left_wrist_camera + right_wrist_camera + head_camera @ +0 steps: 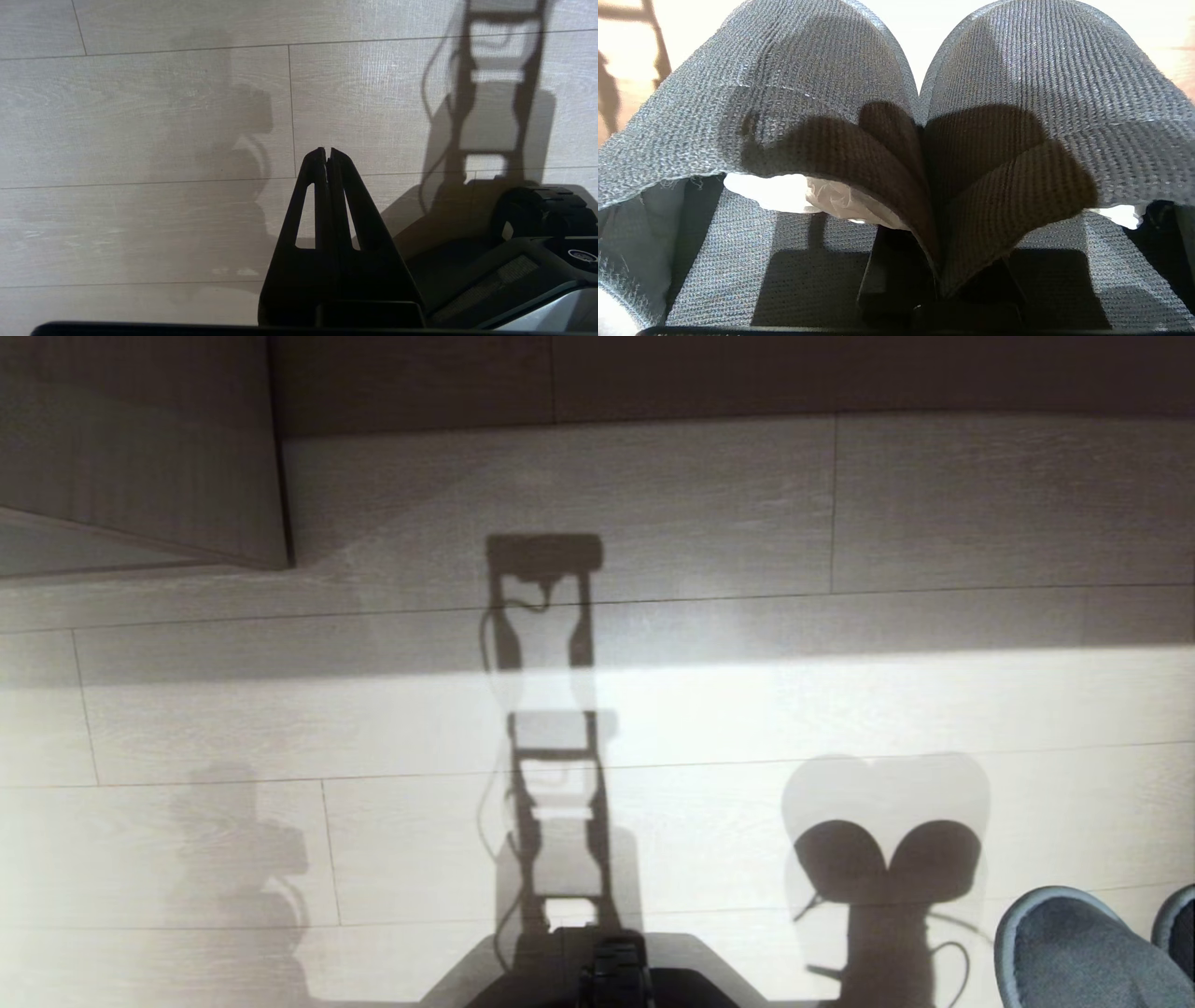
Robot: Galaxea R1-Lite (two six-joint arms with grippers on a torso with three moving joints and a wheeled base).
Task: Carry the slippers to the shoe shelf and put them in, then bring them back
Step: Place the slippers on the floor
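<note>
We found the right gripper [936,280] clamped on the inner upper edges of both grey slippers [896,116], toes pointing away, pair held above the pale plank floor [709,709], left gripper [327,156] closed and empty.

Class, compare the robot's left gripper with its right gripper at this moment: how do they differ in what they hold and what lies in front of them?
The left gripper is empty, while the right gripper pinches the inner edges of the slippers. The left gripper looks onto bare floor, whereas the slippers' grey fabric fills the view ahead of the right gripper. Both are shut.
</note>
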